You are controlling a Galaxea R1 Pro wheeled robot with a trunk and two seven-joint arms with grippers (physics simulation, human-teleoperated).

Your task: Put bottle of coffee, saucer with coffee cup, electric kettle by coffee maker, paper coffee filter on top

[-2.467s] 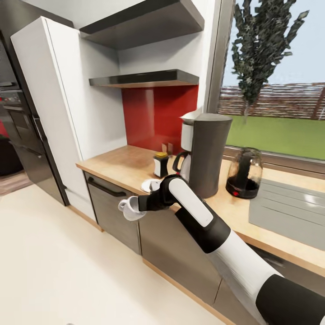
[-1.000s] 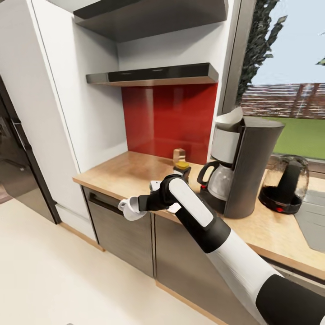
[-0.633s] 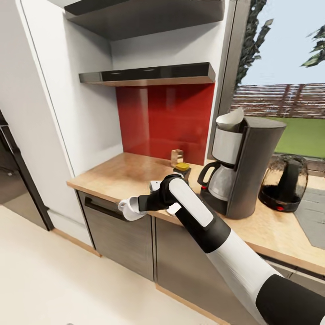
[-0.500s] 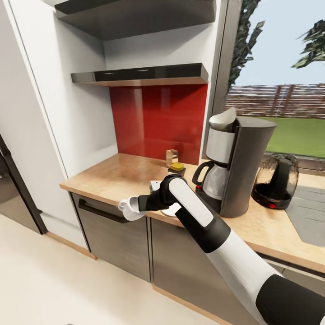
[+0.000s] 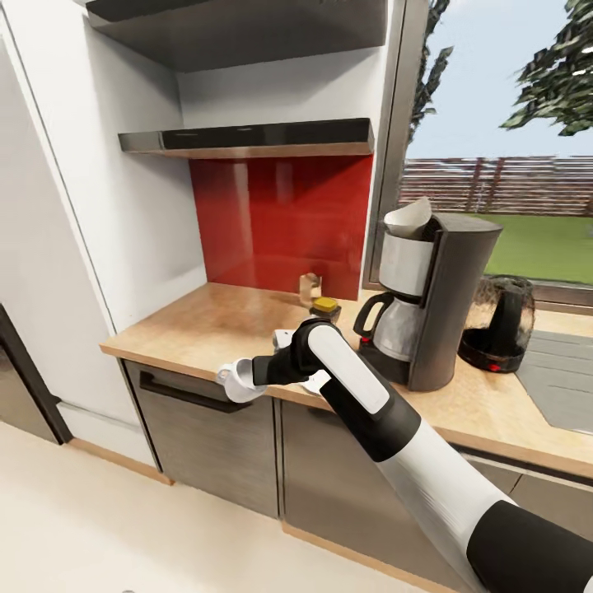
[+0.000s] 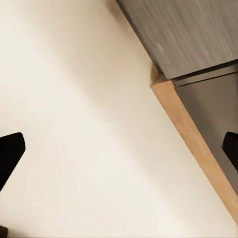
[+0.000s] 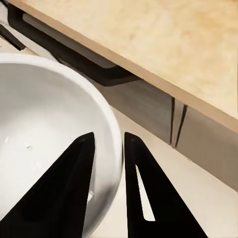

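Note:
In the head view my right gripper (image 5: 252, 374) is shut on the rim of the white coffee cup (image 5: 235, 383), just off the front edge of the kitchen countertop (image 5: 206, 325). The right wrist view shows one finger inside the coffee cup (image 7: 39, 124) and one outside, my right gripper (image 7: 108, 141) pinching its wall. The coffee maker (image 5: 441, 305) stands on the counter with the paper coffee filter (image 5: 409, 217) on top. The electric kettle (image 5: 499, 324) sits to its right. The bottle of coffee (image 5: 326, 308) shows behind my forearm. A white sliver (image 5: 317, 381) under the forearm may be the saucer. My left gripper (image 6: 119, 151) is open over the floor.
The thin kitchen shelf (image 5: 247, 138) hangs over a red backsplash, with a thicker slab (image 5: 239, 25) above. A small brownish glass (image 5: 309, 288) stands by the wall. The steel sink (image 5: 564, 383) lies at the right. A tall white cabinet (image 5: 49, 214) borders the counter's left end.
The whole view has swung and closed in on the counter, so the camera moved. My right arm holds the cup in the same pose throughout.

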